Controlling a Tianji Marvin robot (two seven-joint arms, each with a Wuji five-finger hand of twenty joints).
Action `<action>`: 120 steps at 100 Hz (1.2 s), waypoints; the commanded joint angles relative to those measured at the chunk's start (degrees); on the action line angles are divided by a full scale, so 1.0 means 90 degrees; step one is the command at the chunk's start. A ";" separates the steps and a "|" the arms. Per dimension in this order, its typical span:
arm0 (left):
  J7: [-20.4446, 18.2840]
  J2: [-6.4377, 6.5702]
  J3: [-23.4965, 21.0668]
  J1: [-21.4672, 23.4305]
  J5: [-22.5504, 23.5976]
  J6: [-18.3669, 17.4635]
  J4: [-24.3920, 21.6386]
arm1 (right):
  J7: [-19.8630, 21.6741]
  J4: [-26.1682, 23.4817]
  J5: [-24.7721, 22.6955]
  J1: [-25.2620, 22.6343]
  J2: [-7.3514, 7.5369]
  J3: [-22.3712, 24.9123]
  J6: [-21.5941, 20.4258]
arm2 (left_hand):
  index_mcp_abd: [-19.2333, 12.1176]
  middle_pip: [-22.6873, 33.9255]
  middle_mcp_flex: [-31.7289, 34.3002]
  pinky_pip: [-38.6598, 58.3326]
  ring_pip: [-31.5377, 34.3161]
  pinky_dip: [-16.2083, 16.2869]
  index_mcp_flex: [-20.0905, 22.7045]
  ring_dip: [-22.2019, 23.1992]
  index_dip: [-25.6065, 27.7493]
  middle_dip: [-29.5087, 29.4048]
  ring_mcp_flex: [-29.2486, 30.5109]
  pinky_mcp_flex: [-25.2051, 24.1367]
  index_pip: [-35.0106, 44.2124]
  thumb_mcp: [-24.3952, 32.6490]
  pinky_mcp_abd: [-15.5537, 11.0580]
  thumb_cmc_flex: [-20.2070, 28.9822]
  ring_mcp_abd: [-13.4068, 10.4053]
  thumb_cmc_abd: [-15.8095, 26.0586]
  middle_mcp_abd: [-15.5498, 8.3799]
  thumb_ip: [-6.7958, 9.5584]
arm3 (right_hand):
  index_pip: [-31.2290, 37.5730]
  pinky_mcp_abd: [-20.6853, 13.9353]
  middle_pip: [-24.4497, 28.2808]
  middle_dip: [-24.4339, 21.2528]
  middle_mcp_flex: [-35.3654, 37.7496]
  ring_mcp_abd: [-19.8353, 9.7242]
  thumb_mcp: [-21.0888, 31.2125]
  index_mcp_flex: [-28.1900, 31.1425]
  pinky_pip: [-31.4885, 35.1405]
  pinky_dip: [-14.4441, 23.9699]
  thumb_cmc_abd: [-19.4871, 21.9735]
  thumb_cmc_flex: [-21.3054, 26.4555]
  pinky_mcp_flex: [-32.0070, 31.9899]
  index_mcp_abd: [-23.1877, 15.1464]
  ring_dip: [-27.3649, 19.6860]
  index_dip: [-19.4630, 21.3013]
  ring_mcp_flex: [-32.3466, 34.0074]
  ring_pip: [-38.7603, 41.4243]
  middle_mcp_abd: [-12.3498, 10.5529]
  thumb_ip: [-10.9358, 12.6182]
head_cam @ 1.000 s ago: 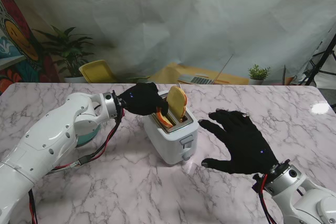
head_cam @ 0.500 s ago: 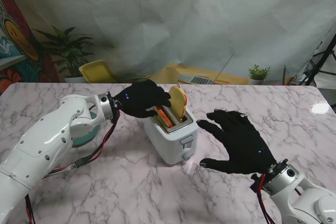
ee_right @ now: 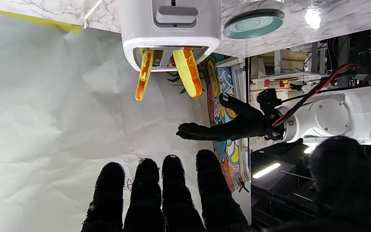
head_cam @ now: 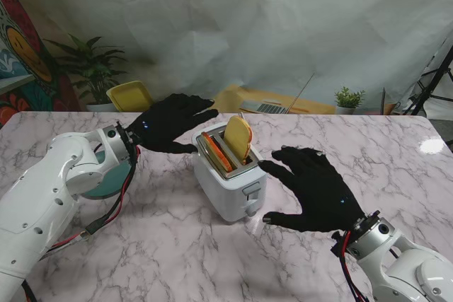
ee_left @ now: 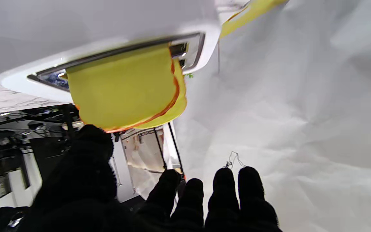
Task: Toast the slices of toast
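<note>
The left hand (head_cam: 164,124) has let go and drawn back left, fingers apart; both toast slices (head_cam: 228,146) stand in the toaster (head_cam: 228,182); the right hand (head_cam: 315,187) hovers, fingers spread, lever (head_cam: 251,190) unpressed.

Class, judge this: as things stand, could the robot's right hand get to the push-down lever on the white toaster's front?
Probably yes. The open right hand hovers beside the white toaster, and the push-down lever faces it with nothing between. The left hand is on the far side.

1 toaster (head_cam: 230,183), 2 toast slices (head_cam: 238,137) (head_cam: 215,151), 1 teal plate (ee_right: 253,24), 2 potted plants (head_cam: 95,65) (head_cam: 347,99).
</note>
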 commanded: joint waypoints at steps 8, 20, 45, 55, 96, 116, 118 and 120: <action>-0.0179 0.0114 -0.0408 0.0493 -0.0041 0.0081 -0.0036 | 0.0009 0.0041 -0.0006 0.0023 0.0009 -0.0060 0.0055 | 0.0299 -0.0311 -0.0322 -0.0496 -0.0406 -0.0336 -0.0348 -0.0213 -0.0054 0.0042 -0.0283 -0.0061 -0.0583 -0.0789 -0.0082 0.0359 0.0143 0.0534 0.0185 0.0235 | -0.0188 0.0022 -0.0025 0.0018 -0.0204 0.0060 0.0076 -0.0015 -0.0006 -0.0038 0.0012 -0.0041 -0.0079 0.0155 -0.0179 0.0065 -0.0056 -0.0366 0.0063 0.0085; -0.0121 0.0124 -0.0731 0.0938 0.0014 0.0155 -0.0147 | 0.0021 0.0045 0.0001 0.0039 0.0011 -0.0084 0.0066 | 0.0305 -0.0349 -0.0325 -0.0795 -0.0590 -0.0534 -0.0349 -0.0356 -0.0021 -0.0114 -0.0305 -0.0024 -0.0773 -0.1125 -0.0139 0.0433 0.0137 0.0772 0.0195 0.0257 | -0.0190 0.0020 -0.0024 0.0018 -0.0204 0.0060 0.0073 -0.0012 -0.0006 -0.0038 0.0015 -0.0037 -0.0078 0.0152 -0.0179 0.0067 -0.0054 -0.0365 0.0076 0.0085; 0.0170 0.0105 -0.0950 0.1579 0.0096 0.0448 -0.0301 | 0.0038 0.0085 0.0001 0.0106 0.0020 -0.0200 0.0101 | 0.0283 -0.0297 -0.0323 -0.1004 -0.0669 -0.0675 -0.0305 -0.0464 0.0057 -0.0090 -0.0311 -0.0021 -0.0752 -0.1170 -0.0196 0.0583 0.0157 0.1083 0.0179 0.0249 | -0.0195 0.0021 -0.0025 0.0017 -0.0204 0.0049 0.0070 -0.0017 -0.0002 -0.0037 0.0032 -0.0044 -0.0071 0.0151 -0.0179 0.0068 -0.0054 -0.0366 0.0067 0.0085; 0.0270 0.0099 -0.0836 0.1595 0.0086 0.0516 -0.0202 | 0.0050 0.0106 -0.0005 0.0146 0.0026 -0.0273 0.0120 | 0.0296 -0.0325 -0.0335 -0.1062 -0.0664 -0.0716 -0.0274 -0.0481 0.0092 -0.0109 -0.0317 -0.0018 -0.0709 -0.1198 -0.0086 0.0662 0.0269 0.1154 0.0276 0.0245 | -0.0196 0.0020 -0.0026 0.0016 -0.0208 0.0054 0.0067 -0.0022 -0.0004 -0.0038 0.0031 -0.0042 -0.0076 0.0151 -0.0180 0.0069 -0.0058 -0.0367 0.0069 0.0085; 0.0538 0.0018 -0.0011 0.1338 -0.0354 0.1078 0.0498 | -0.0012 0.0130 -0.0002 0.0120 0.0020 -0.0360 0.0217 | 0.0284 -0.0194 -0.0298 -0.1037 -0.0605 -0.0717 -0.0191 -0.0413 0.0140 0.0100 -0.0316 -0.0017 -0.0619 -0.1246 -0.0086 0.0785 0.0254 0.1196 0.0239 0.0258 | -0.0193 0.0020 -0.0020 0.0018 -0.0193 0.0045 0.0048 -0.0007 -0.0001 -0.0037 0.0044 -0.0025 -0.0075 0.0151 -0.0178 0.0073 -0.0046 -0.0363 0.0067 0.0088; 0.0658 -0.0010 0.0256 0.1201 -0.0468 0.1284 0.0726 | -0.0042 0.0123 -0.0038 0.0045 0.0018 -0.0339 0.0252 | 0.0296 -0.0225 -0.0320 -0.1098 -0.0658 -0.0767 -0.0204 -0.0449 0.0133 0.0103 -0.0343 -0.0030 -0.0622 -0.1226 -0.0062 0.0876 0.0251 0.1174 0.0253 0.0278 | -0.0185 0.0020 -0.0017 0.0018 -0.0175 0.0043 0.0045 0.0009 0.0001 -0.0036 0.0045 -0.0016 -0.0071 0.0148 -0.0176 0.0075 -0.0034 -0.0359 0.0055 0.0090; 0.0671 -0.0014 0.0274 0.1194 -0.0480 0.1307 0.0740 | -0.0048 0.0127 -0.0041 0.0039 0.0017 -0.0339 0.0254 | 0.0300 -0.0228 -0.0321 -0.1105 -0.0665 -0.0771 -0.0205 -0.0451 0.0132 0.0103 -0.0349 -0.0031 -0.0622 -0.1224 -0.0057 0.0884 0.0253 0.1175 0.0253 0.0280 | -0.0184 0.0019 -0.0014 0.0019 -0.0168 0.0048 0.0050 0.0012 0.0001 -0.0036 0.0042 -0.0006 -0.0070 0.0139 -0.0177 0.0075 -0.0036 -0.0360 0.0049 0.0092; 0.0684 -0.0019 0.0291 0.1186 -0.0494 0.1328 0.0753 | -0.0050 0.0133 -0.0042 0.0034 0.0018 -0.0341 0.0256 | 0.0295 -0.0233 -0.0325 -0.1110 -0.0670 -0.0775 -0.0210 -0.0453 0.0131 0.0103 -0.0351 -0.0030 -0.0624 -0.1223 -0.0055 0.0890 0.0251 0.1175 0.0247 0.0282 | -0.0185 0.0022 -0.0014 0.0020 -0.0166 0.0039 0.0052 0.0012 0.0004 -0.0035 0.0033 0.0002 -0.0063 0.0148 -0.0176 0.0075 -0.0027 -0.0357 0.0046 0.0092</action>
